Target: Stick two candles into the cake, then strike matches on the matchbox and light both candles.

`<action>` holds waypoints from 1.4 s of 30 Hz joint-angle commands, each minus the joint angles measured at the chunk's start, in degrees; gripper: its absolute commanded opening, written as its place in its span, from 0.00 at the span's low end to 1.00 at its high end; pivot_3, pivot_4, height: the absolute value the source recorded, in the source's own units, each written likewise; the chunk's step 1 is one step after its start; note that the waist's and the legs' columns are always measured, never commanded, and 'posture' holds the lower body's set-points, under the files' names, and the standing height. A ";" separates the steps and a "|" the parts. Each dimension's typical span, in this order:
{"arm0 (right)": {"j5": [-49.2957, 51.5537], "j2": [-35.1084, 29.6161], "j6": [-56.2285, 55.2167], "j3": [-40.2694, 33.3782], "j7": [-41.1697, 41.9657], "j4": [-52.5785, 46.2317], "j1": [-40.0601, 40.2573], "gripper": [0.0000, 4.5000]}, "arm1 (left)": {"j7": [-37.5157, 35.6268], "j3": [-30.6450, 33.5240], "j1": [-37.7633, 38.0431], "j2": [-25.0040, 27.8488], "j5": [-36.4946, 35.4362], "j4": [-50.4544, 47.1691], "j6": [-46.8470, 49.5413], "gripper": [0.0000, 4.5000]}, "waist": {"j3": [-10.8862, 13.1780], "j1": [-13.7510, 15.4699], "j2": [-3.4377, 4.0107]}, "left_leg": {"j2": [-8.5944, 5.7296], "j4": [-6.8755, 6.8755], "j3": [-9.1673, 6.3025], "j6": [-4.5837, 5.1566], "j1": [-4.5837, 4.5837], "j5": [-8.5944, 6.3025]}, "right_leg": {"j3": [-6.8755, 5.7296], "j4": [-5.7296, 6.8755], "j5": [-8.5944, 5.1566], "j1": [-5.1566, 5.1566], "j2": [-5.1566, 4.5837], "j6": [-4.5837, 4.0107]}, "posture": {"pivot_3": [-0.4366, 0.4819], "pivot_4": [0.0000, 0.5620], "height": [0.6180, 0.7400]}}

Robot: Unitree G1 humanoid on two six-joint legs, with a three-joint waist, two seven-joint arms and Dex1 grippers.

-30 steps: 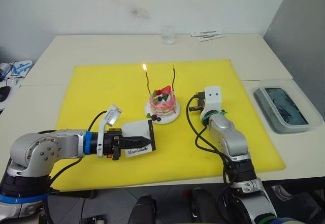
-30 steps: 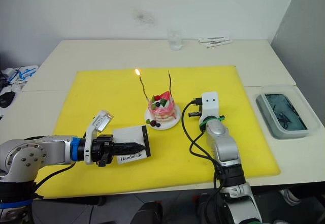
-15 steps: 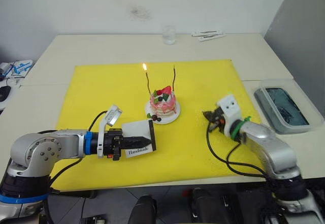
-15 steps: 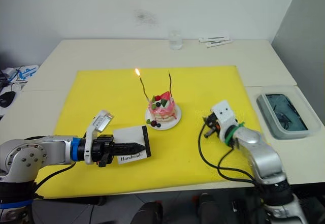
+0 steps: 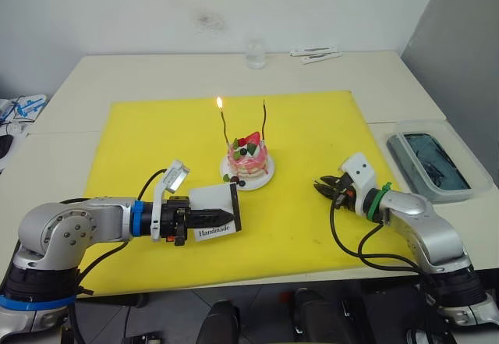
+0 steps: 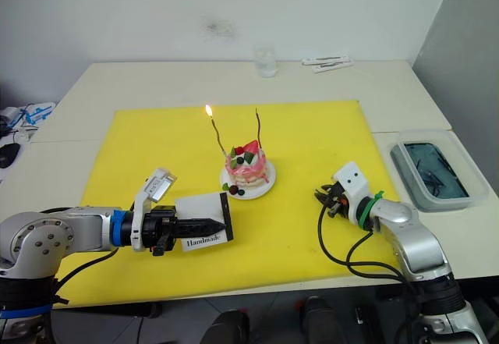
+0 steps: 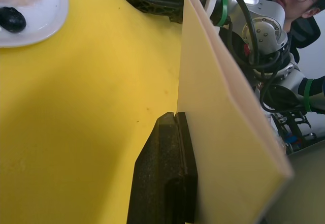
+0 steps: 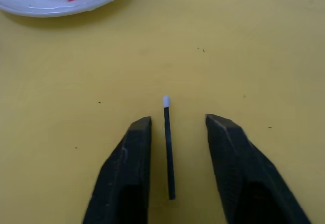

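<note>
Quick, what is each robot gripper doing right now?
Left gripper: shut on the matchbox.
Right gripper: open, one finger on each side of a match lying on the yellow mat.

The mat [image 5: 140,141] is bright yellow on a pale cream table [image 5: 156,71], and on it the cake [image 5: 248,159] shows pink and white layers under a red strawberry, green leaves and dark berries, on a white plate [image 5: 265,179]. Two dark reddish-brown candles [image 5: 264,122] rise from it, one carrying an orange-yellow flame. The matchbox [image 5: 215,211] is white with black "Handmade" lettering and a black strip, the match [image 8: 168,148] black with a white tip, the right gripper's [image 8: 175,127] fingers [image 8: 127,168] black.
</note>
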 commanded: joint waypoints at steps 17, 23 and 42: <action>-0.81 0.98 -12.28 -0.57 3.06 7.57 0.65 0.43 | -0.84 0.43 -0.77 0.38 -0.55 -0.80 -0.15 0.00 | 0.00 0.02 0.00 | 0.00 0.02 0.00 0.00 0.03 0.00 | 0.01 0.04 0.01 0.02 0.00 0.01 | 0.48 0.27 1.00; -1.09 1.22 -10.95 -0.03 2.85 7.89 0.58 0.30 | -0.70 0.46 -0.71 0.29 -0.64 -0.89 -0.07 0.00 | -0.01 0.02 -0.02 | 0.00 0.04 -0.01 0.00 0.07 0.00 | 0.00 0.07 0.01 0.05 0.01 0.00 | 0.48 0.27 1.00; 4.13 -5.06 -4.40 -2.18 7.54 -10.22 0.42 0.01 | 0.93 -0.18 -2.27 -1.54 -1.40 -0.55 1.54 0.00 | 0.00 0.15 0.00 | -0.01 0.03 -0.02 -0.01 0.01 0.00 | 0.00 0.06 0.00 0.01 -0.01 -0.02 | 0.48 0.27 1.00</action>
